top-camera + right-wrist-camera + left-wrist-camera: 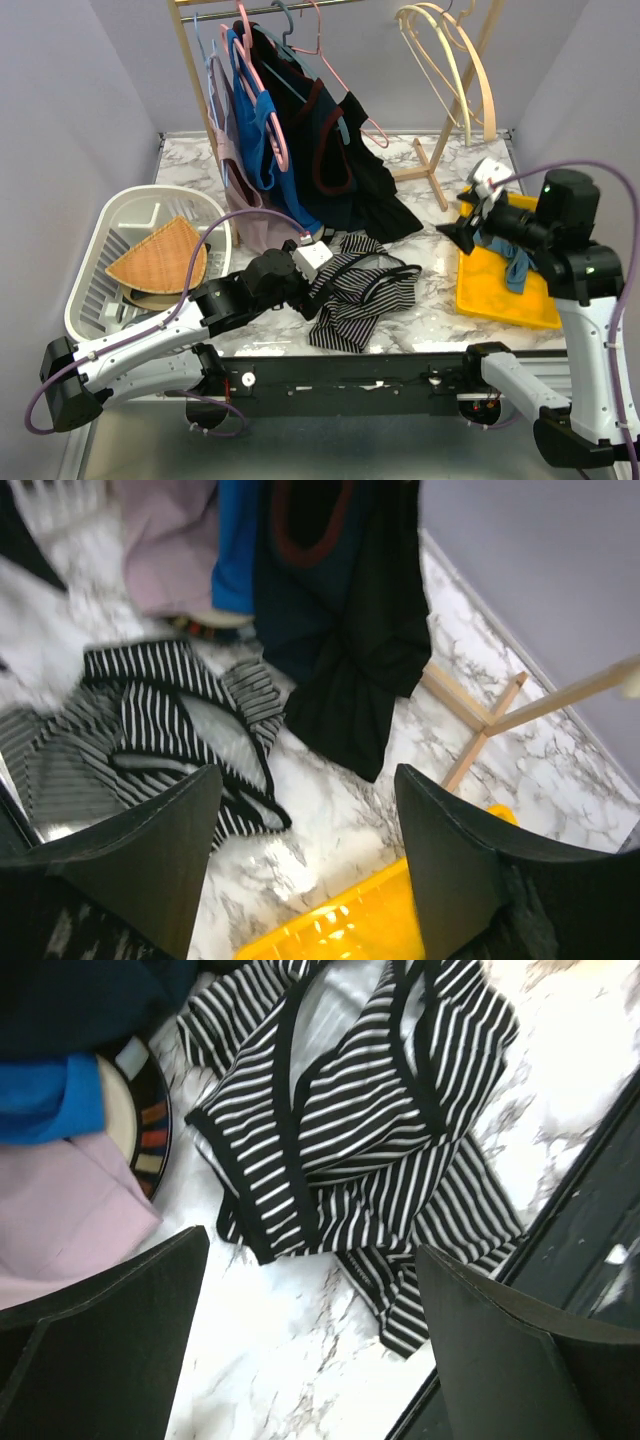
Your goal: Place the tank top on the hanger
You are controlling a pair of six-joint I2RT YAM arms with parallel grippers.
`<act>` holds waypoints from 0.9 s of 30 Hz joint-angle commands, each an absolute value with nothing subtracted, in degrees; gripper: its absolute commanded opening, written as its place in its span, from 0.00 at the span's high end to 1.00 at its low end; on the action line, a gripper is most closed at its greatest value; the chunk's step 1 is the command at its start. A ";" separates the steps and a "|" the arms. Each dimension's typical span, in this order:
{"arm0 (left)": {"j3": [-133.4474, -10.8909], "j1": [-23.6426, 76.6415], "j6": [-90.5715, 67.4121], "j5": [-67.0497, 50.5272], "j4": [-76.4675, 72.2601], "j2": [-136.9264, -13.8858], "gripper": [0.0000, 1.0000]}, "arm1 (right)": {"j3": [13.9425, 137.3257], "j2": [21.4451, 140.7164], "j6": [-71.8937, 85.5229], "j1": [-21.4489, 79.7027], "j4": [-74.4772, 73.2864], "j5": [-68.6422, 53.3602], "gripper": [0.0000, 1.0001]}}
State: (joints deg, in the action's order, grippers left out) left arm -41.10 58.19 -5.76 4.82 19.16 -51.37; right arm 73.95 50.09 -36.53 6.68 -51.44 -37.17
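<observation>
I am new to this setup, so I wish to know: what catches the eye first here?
The striped tank top lies crumpled at the table's middle, with the open left hand close beside it. A bright yellow tray sits at the right, and the cream hanger hangs on the rack at the back right.

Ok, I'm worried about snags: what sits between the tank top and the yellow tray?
Nothing. In the top view the strip of table between the tank top and the tray is bare marble; the right wrist view shows the same.
</observation>
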 commanded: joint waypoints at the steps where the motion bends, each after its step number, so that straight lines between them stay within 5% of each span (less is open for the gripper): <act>1: -41.13 58.01 -2.20 9.48 18.81 -50.36 0.01 | 89.71 56.15 -15.06 5.36 -47.13 -30.90 0.20; 13: -39.20 58.01 2.11 12.12 20.92 -46.67 0.01 | 113.98 77.85 -3.69 5.45 -38.06 -21.27 0.20; 27: -38.85 58.01 3.08 13.54 21.45 -48.25 0.01 | 119.80 91.13 -2.56 5.45 -34.54 -14.67 0.27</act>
